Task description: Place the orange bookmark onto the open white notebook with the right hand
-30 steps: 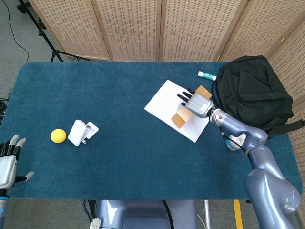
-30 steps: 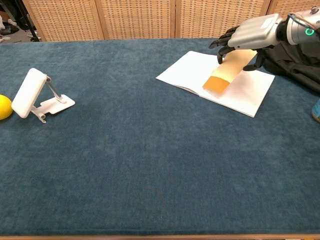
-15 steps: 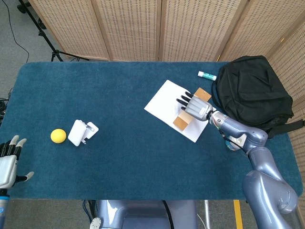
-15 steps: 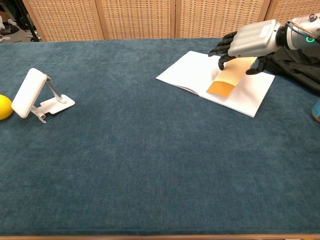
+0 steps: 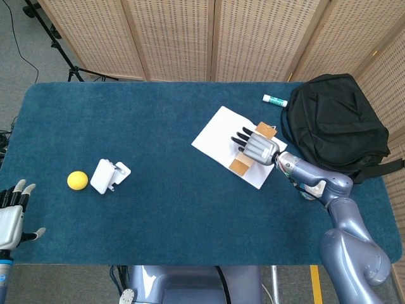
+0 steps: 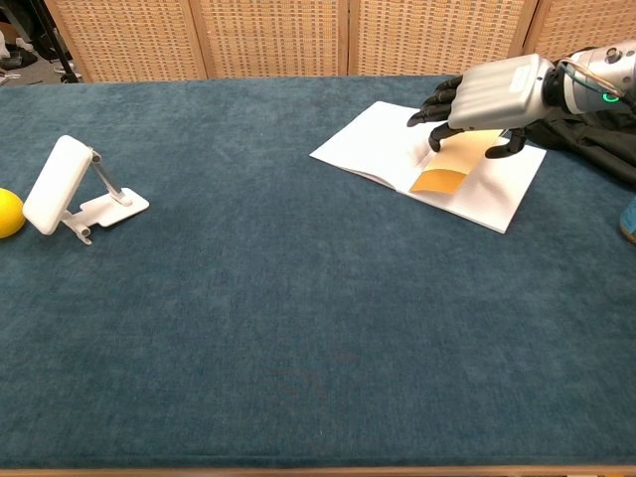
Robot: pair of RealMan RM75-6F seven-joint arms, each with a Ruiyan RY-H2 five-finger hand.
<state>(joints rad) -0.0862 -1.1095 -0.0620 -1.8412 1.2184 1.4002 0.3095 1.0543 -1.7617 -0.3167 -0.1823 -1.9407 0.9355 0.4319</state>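
The open white notebook lies at the right of the blue table, beside the backpack. The orange bookmark lies almost flat across the notebook's near page, with its near end at the page edge. My right hand hovers low over the bookmark's middle and is opening to let it go, fingers on one side and thumb on the other. The far end shows beyond the hand. My left hand is open at the table's near left edge, away from everything.
A black backpack sits right of the notebook, close to my right arm. A white glue stick lies behind the notebook. On the left stand a white phone stand and a yellow ball.
My right hand has lowered and shifted slightly toward the near side. The bookmark went from tilted up to nearly flat on the notebook. The left hand has not moved.
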